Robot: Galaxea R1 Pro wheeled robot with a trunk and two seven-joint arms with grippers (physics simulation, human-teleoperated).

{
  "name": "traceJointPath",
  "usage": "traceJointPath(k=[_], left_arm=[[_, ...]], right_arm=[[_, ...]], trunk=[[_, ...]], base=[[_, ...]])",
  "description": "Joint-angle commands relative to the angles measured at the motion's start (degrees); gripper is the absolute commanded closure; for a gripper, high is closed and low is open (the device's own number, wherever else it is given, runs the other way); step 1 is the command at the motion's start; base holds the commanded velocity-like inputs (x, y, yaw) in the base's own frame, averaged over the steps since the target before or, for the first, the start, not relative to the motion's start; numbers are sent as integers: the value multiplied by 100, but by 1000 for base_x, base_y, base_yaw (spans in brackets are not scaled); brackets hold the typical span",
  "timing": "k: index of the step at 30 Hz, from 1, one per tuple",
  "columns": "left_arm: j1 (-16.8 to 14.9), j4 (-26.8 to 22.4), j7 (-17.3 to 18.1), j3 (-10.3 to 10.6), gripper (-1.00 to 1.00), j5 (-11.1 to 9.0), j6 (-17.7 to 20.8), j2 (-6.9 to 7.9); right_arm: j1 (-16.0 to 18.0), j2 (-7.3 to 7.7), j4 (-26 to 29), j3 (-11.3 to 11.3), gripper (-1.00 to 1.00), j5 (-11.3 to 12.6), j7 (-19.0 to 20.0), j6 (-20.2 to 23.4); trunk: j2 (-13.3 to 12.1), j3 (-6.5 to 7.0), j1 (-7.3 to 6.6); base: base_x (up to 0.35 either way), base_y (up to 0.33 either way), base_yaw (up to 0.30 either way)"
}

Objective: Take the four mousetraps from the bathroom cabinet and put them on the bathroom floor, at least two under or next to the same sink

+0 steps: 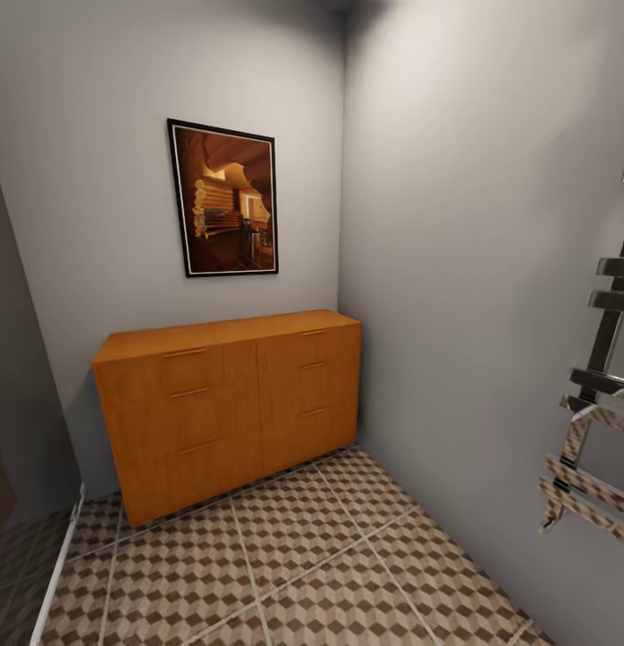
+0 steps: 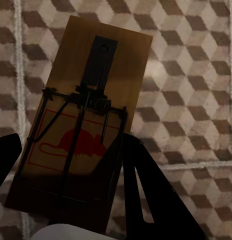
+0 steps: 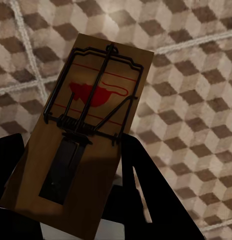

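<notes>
From my head camera I saw the bathroom floor (image 1: 294, 556), tiled in brown and beige cubes, running up to grey walls in a corner. The cabinet (image 1: 231, 408) stood against the back wall, all its drawers shut, with a framed picture (image 1: 224, 199) hanging above it. A chrome rack (image 1: 599, 395) showed at the right edge.

My left claw (image 2: 66, 165) was pinching a mousetrap (image 2: 81, 125), its dark fingers (image 2: 151, 200) pressed against the board's long sides, the trap held above the tiled floor. My right claw (image 3: 71, 180) was likewise clamped on a second mousetrap (image 3: 86, 130), red mark and wire facing the camera, also over the tiles.
</notes>
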State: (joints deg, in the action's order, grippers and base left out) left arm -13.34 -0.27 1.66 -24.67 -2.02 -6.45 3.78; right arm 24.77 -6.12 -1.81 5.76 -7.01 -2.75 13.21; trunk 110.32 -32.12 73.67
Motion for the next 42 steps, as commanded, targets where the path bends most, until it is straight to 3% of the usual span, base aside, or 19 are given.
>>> traceJointPath(k=[1, 8, 28, 32, 37, 42], left_arm=[[-3, 9, 27, -16, 100, -23, -22, 3], [7, 13, 21, -19, 100, -26, -16, 8], [15, 9, 19, -20, 100, -32, -41, 4], [12, 9, 18, -23, 100, -171, -56, 10], [12, 6, 16, -17, 100, -737, -404, 14], [15, 3, 16, -12, 100, -787, -450, 9]], right_arm=[[6, 6, -8, 39, 100, -37, -17, 15], [2, 83, -10, 47, 100, -37, -22, 26], [2, 60, -12, 52, 100, -37, -19, 85], [2, 49, -12, 55, 100, -39, -12, 93], [-3, 36, -12, 56, 100, -171, -25, 158], [-7, 18, -12, 57, 100, -208, -40, 164]], trunk=[[3, -6, -1], [3, -6, -1], [3, -6, -1], [3, -6, -1], [3, -6, -1], [3, -6, -1]], base=[[0, 0, 236], [0, 0, 266], [0, 0, 281], [0, 0, 277], [0, 0, 108], [0, 0, 212]])
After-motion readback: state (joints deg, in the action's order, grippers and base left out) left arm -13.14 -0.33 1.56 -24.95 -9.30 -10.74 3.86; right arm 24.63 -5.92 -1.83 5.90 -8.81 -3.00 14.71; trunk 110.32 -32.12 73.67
